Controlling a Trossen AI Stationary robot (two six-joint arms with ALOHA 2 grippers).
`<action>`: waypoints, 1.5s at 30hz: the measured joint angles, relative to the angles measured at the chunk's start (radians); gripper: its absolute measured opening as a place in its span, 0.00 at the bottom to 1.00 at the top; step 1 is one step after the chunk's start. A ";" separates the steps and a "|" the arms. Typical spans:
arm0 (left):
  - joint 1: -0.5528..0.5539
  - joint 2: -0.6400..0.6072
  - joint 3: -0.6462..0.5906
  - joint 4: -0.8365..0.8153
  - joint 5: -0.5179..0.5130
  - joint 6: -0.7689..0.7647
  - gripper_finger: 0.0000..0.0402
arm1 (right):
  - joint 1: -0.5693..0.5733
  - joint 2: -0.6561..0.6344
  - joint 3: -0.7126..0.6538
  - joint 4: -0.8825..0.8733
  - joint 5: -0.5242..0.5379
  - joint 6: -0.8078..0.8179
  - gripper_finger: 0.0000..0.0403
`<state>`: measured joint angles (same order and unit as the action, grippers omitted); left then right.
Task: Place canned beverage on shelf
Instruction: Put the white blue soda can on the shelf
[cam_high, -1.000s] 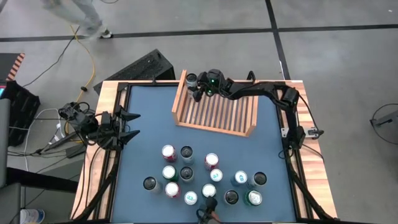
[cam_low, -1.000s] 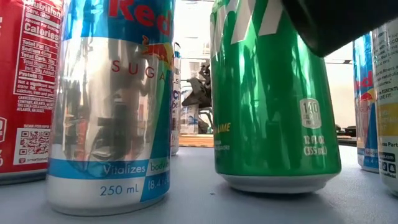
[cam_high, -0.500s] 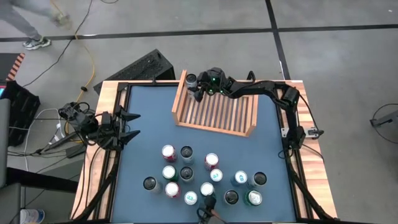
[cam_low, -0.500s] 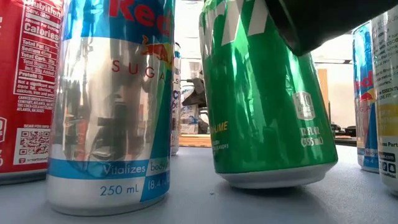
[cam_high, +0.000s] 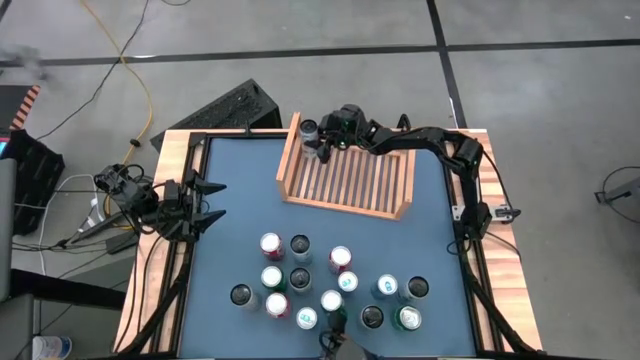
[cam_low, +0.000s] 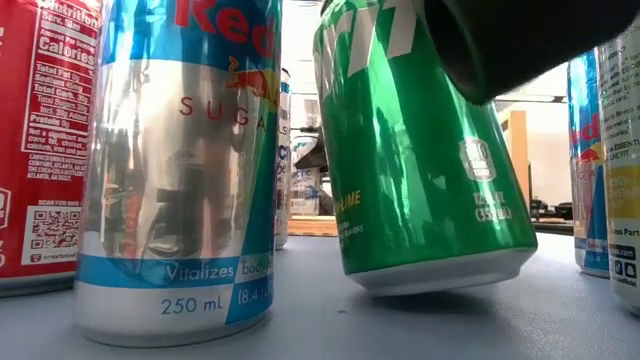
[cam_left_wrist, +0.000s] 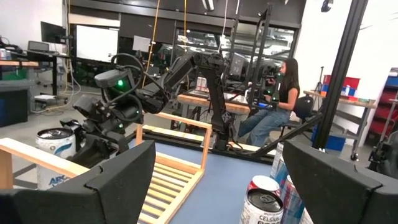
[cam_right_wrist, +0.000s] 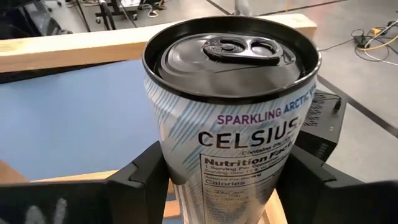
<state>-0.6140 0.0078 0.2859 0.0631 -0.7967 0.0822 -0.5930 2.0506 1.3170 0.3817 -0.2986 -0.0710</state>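
Observation:
A white Celsius can (cam_right_wrist: 230, 118) with a dark lid stands upright in the far left corner of the light wooden shelf (cam_high: 345, 205). The same can (cam_high: 309, 129) shows from above, and my right gripper (cam_high: 320, 138) is shut on it, reaching in from the table's right. The left wrist view shows the can (cam_left_wrist: 53, 155) behind the shelf's side wall, which hides its bottom. At the table's left edge my left gripper (cam_high: 208, 200) waits open, holding nothing. My right gripper pinches the can's side wall (cam_right_wrist: 171, 168) between its two fingers (cam_right_wrist: 140, 177), one on each side, below the can's middle. The fingers come nearly level from the table's right, slanting slightly down. The can stays upright; I cannot tell whether its bottom rests on the slats.
Several cans (cam_high: 300, 278) stand grouped on the blue mat toward the near edge. In the low view a green can (cam_low: 420, 150) leans tilted under a dark object (cam_low: 520, 40). The rest of the shelf's slatted base (cam_high: 370, 175) is bare. A person sits beyond the table (cam_left_wrist: 273, 99).
My right gripper's wrist has swung a little toward the far edge while the Celsius can stays in the shelf's corner. Near the front edge the green can has tipped from upright to leaning, one side of its base lifted off the mat.

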 joint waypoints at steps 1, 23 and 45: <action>0.000 0.000 0.000 0.000 0.000 0.000 0.85 | 0.000 0.000 0.000 -0.011 -0.017 -0.013 0.57; 0.000 0.000 0.000 -0.002 0.010 0.003 0.85 | -0.034 0.031 0.011 0.024 -0.044 -0.023 0.57; 0.000 0.000 0.000 0.001 0.006 0.000 0.85 | -0.055 0.032 0.011 0.033 -0.117 -0.008 0.57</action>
<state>-0.6137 0.0074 0.2859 0.0636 -0.7906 0.0826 -0.6476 2.0823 1.3285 0.4146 -0.4160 -0.0791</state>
